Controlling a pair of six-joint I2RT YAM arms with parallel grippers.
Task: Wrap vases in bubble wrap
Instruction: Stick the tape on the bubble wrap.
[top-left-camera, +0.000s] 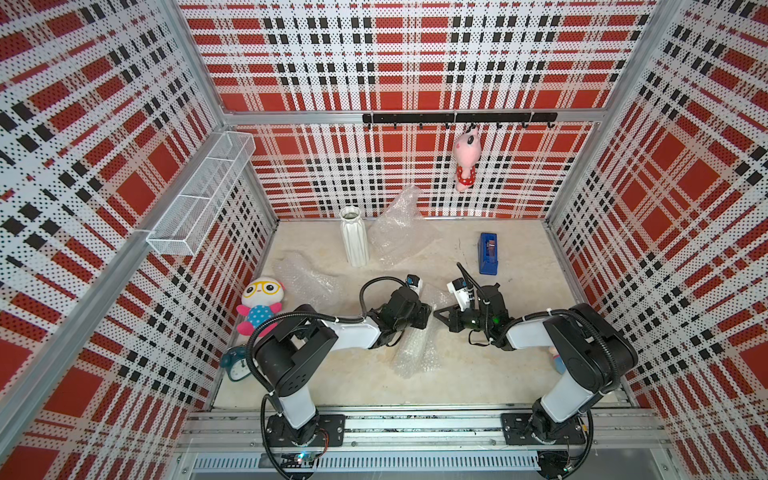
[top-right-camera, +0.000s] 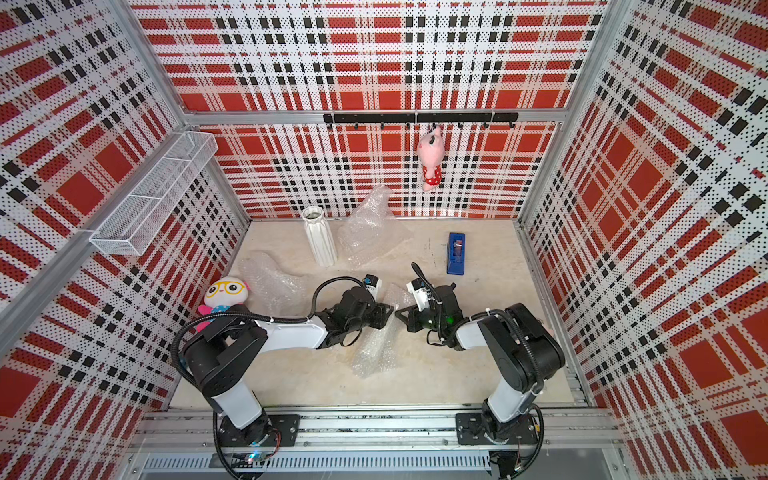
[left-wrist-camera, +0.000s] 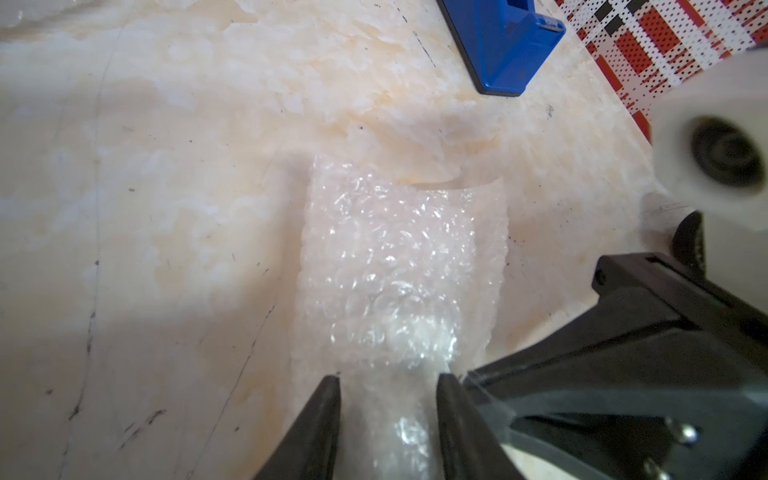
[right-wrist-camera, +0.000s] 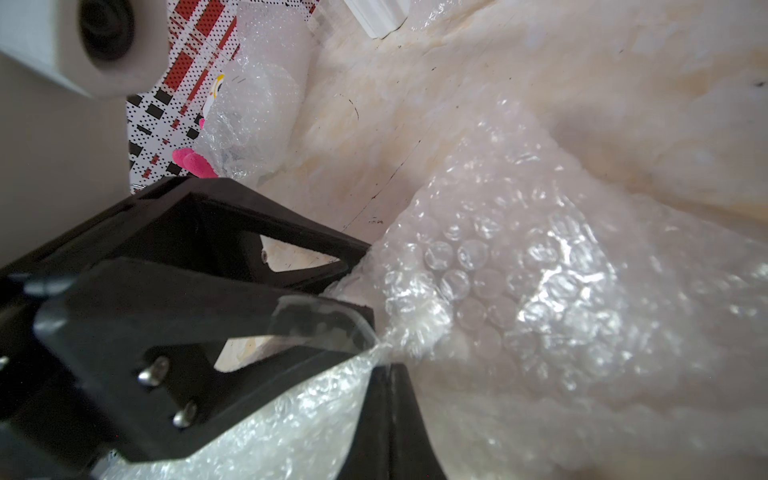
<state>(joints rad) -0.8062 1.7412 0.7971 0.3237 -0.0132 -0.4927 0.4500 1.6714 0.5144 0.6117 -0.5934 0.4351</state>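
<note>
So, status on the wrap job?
Left gripper clamped on the centre bubble wrap bundle; right gripper shut, pinching the same wrap. Tall white vase upright, unwrapped, at back. Tape dispenser well aside.

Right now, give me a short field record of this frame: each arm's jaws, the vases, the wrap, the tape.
left gripper: jaws closed around the centre bubble wrap roll
right gripper: jaws shut, pinching that wrap
roll contents: cannot tell
tall ribbed vase: upright, unwrapped, at the back of the table
back bundle: crumpled wrap beside that vase
left bundle: wrap on the robot's left, near the plush doll
tape dispenser: standing free, untouched
</note>
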